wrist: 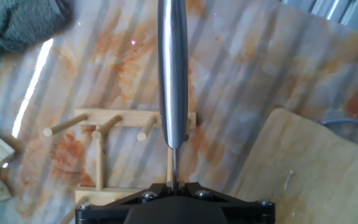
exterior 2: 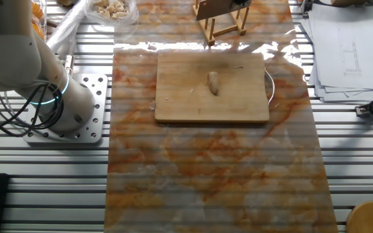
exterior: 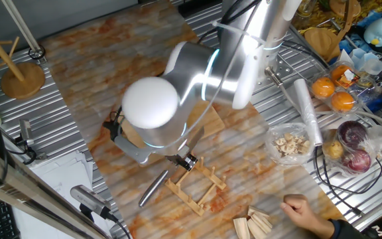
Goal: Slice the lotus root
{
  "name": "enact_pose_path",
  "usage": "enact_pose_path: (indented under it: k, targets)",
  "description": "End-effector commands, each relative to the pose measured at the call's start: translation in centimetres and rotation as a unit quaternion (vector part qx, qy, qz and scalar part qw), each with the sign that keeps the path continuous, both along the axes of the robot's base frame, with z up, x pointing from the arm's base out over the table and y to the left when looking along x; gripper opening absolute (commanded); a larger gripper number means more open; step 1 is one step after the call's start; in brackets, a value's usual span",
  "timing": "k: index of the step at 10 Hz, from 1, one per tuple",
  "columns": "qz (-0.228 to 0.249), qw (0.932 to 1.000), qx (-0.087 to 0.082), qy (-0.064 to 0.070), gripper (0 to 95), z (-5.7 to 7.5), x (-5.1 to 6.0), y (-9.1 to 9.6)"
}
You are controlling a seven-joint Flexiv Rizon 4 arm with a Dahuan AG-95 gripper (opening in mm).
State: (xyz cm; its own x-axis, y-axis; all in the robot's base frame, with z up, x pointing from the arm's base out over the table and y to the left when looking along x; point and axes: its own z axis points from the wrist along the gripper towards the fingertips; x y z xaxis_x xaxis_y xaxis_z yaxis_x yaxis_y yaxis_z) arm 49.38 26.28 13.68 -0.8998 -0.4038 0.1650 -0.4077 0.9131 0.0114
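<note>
So far nothing is cut: the lotus root (exterior 2: 213,83) lies whole near the middle of the cutting board (exterior 2: 193,103), while the gripper (wrist: 174,184), jaws clamped on the knife (wrist: 173,68), hangs over the wooden rack (wrist: 104,155) on the counter (exterior 2: 212,175).

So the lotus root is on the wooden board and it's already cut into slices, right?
Not quite. The lotus root does lie on the wooden board, but it is one whole chunk, not slices. The other fixed view shows it.
</note>
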Motion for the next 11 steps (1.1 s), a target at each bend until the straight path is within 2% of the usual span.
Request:
enact_pose_path:
  k: [1,2,3,5,6,8,11]
  targets:
    - [0.005,0.9998,-0.019,0.006,0.0,2.1,0.5,-2.4]
    - [0.002,0.9996,-0.026,0.006,0.0,2.0,0.7,-3.7]
    - [-0.021,0.9991,-0.038,0.002,0.0,1.2,0.9,-4.1]
    - [-0.028,0.9993,-0.02,-0.011,0.0,1.0,1.5,-4.2]
    - [-0.028,0.9995,-0.009,-0.011,0.0,1.0,1.5,-4.2]
    - [-0.078,0.9968,0.019,0.005,0.0,1.0,1.5,-4.2]
    - [-0.156,0.9875,0.025,-0.003,0.0,1.0,1.5,-4.2]
